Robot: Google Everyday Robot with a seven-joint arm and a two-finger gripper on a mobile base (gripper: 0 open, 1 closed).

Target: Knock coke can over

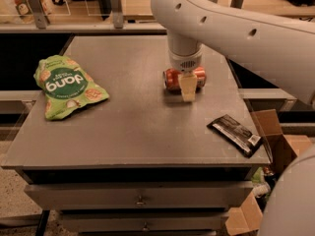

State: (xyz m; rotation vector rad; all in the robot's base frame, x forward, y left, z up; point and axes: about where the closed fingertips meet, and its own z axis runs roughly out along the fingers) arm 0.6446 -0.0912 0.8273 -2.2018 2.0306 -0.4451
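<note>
Tabletop [138,127] holds sideways coke can [172,79] beneath end effector [187,85], open or closed unclear.

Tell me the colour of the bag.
Green bag, white lettering, camera view. The gripper is at the can.

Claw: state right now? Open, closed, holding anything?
Claw: open or closed cannot be told, holding nothing; it hangs right at the coke can, which lies on its side on the table.

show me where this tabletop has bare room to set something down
Bare: the wide front-centre strip of the table between the green chip bag and the dark snack bar, plus the back-left part behind the bag. Crowded: right of centre, where the gripper is down at the coke can.
</note>
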